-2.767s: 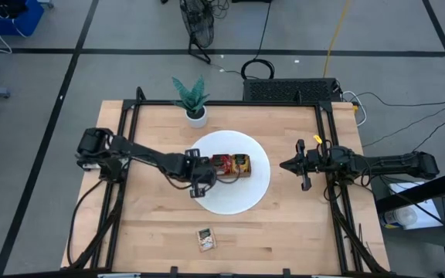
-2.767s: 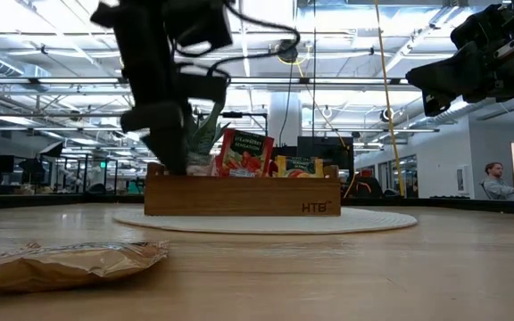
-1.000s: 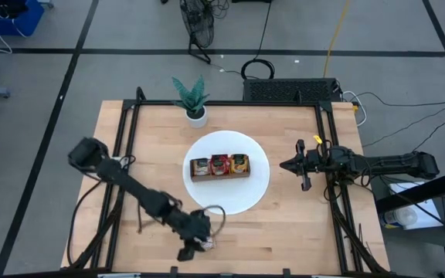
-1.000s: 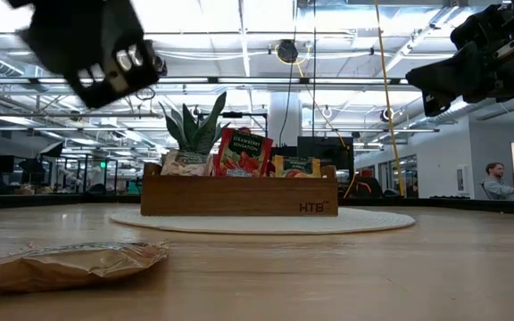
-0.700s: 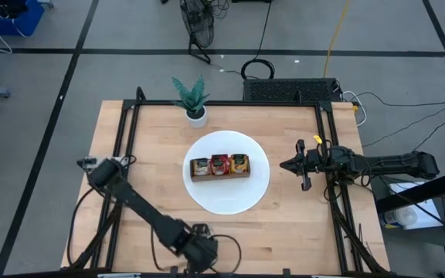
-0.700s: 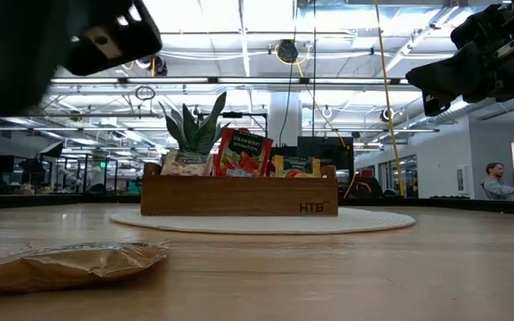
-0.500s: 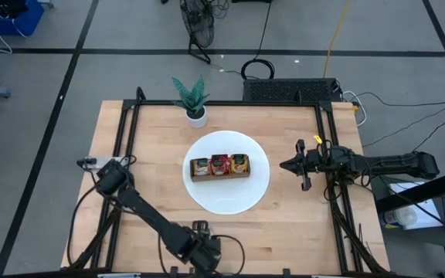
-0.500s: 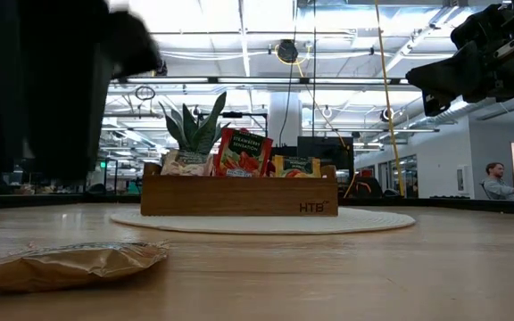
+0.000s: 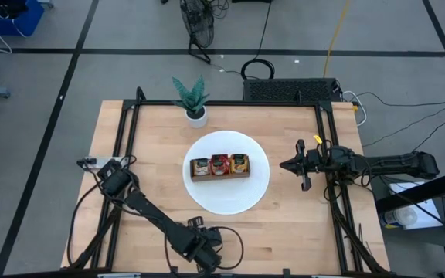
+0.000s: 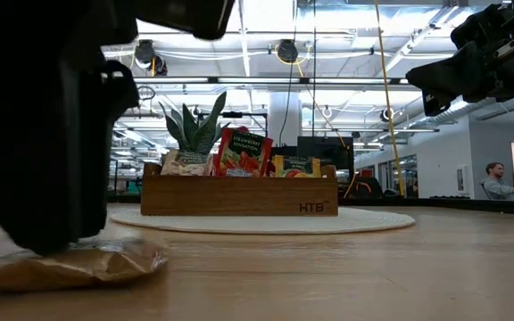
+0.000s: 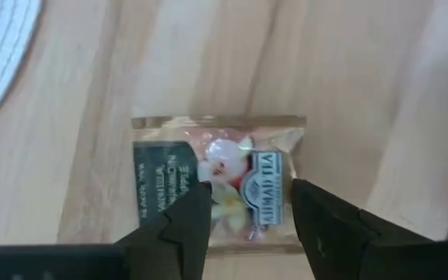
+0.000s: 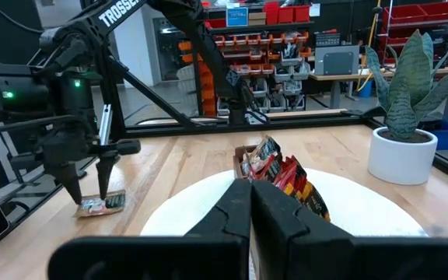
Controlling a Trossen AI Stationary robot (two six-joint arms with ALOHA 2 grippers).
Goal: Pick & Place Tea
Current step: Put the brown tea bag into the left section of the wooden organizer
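I've got the left gripper (image 11: 243, 208) down over the loose tea sachet (image 11: 218, 180) at the near edge of the table (image 9: 300, 224), just off the white round mat (image 9: 242, 197). Jaws open, one finger (image 11: 187, 222) on each side of the sachet's middle, straddling it. Not closed on it; the sachet lies flat on the wood. It's the pale beige kind with a dark green panel, lettering running sideways in the left wrist view. In the high view the left gripper (image 9: 204, 253) covers the sachet, so I can't see it there. In the low view the left gripper (image 10: 56, 134) fills the frame's left side, its tips right at the crinkled sachet (image 10: 87, 265); I can't tell whether they touch it. In the right wrist view the left gripper (image 12: 86, 177) stands upright over the sachet (image 12: 103, 204), tips on either side of its middle.

The wooden tray (image 9: 221, 167) sits mid-mat, well apart from the loose sachet. Its three compartments hold beige sachets (image 9: 200, 165), red sachets (image 9: 220, 163) and orange-yellow sachets (image 9: 240, 163), standing on edge.

The right gripper (image 9: 287, 164) is parked in the air at the table's right side, beside the mat, jaws closed on nothing. A potted plant (image 9: 192, 99) stands at the far edge.
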